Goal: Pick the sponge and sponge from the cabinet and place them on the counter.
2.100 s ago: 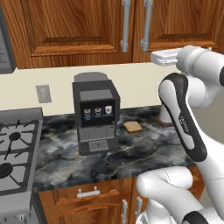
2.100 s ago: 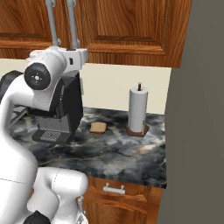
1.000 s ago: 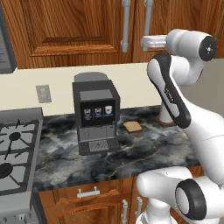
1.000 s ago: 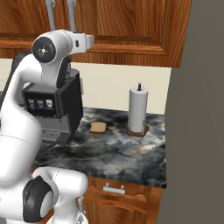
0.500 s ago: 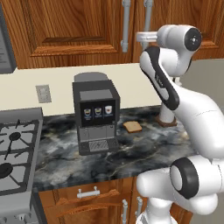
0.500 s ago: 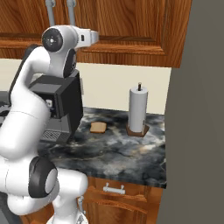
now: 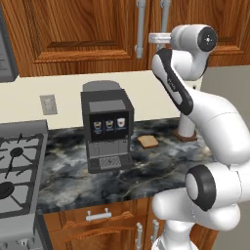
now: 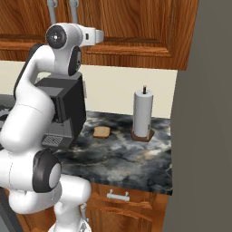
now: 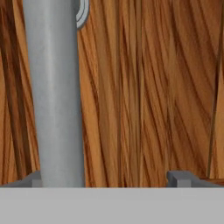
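Left base view: arm has swung up and leftward over the last couple of seconds; end effector (image 7: 152,38) now sits at the right-hand silver handle (image 7: 165,22) of the cabinet (image 7: 88,34), where before it hung lower and further right; doors closed, so both sponges are presumably inside, unseen; judgement: step in hand is reaching for the handle to open the door. Table (image 7: 146,166) carries coffee machine (image 7: 106,128) and bread slice (image 7: 147,141); bare stone in front of the bread looks like fair room for setting down; stove (image 7: 19,171) at left edge.

Right base view: end effector (image 8: 99,36) points at the cabinet front (image 8: 136,27), handles (image 8: 72,7) up-left of it; paper towel roll (image 8: 142,113) stands near the back wall; grey wall panel (image 8: 204,113) closes off the right side, so door swing has limited room there.

Hand view: handle bar (image 9: 54,92) fills the left, just beside the left fingertip (image 9: 35,178); right fingertip (image 9: 179,178) well apart; jaws spread wide, gripping nothing; bar sits off-centre, not yet squarely between them.
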Motion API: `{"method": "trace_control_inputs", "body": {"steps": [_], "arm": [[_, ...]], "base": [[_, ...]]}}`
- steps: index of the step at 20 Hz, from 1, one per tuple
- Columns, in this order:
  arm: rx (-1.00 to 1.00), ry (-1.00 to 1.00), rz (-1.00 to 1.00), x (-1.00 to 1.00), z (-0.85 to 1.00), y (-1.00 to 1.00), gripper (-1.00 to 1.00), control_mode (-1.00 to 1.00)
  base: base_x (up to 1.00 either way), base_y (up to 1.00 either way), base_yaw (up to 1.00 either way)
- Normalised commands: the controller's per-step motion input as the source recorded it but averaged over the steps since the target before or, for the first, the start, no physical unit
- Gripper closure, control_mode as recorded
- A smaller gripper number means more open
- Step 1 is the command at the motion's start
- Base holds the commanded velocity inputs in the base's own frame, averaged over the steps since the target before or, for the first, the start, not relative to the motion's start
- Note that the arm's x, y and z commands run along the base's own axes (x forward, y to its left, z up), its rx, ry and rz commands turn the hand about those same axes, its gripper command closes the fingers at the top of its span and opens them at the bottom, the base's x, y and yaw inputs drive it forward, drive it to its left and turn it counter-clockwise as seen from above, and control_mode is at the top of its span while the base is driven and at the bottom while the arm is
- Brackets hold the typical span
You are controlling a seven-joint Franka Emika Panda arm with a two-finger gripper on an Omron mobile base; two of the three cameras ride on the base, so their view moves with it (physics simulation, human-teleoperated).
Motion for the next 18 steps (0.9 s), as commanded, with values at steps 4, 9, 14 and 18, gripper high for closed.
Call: {"method": "trace_control_inputs", "body": {"steps": [4, 9, 14, 18], "arm": [[0.00, 0.00, -0.01, 0.48, -0.04, 0.00, -1.00, -1.00], [-0.02, 0.00, -0.01, 0.46, -0.08, 0.00, 1.00, -1.00], [-0.01, 0.00, 0.00, 0.10, -0.02, 0.00, 1.00, -1.00], [0.00, 0.00, 0.00, 0.00, 0.00, 0.00, 1.00, -1.00]], "base": [[0.00, 0.00, 0.00], [0.00, 0.00, 0.00], [0.00, 0.00, 0.00], [0.00, 0.00, 0.00]]}}
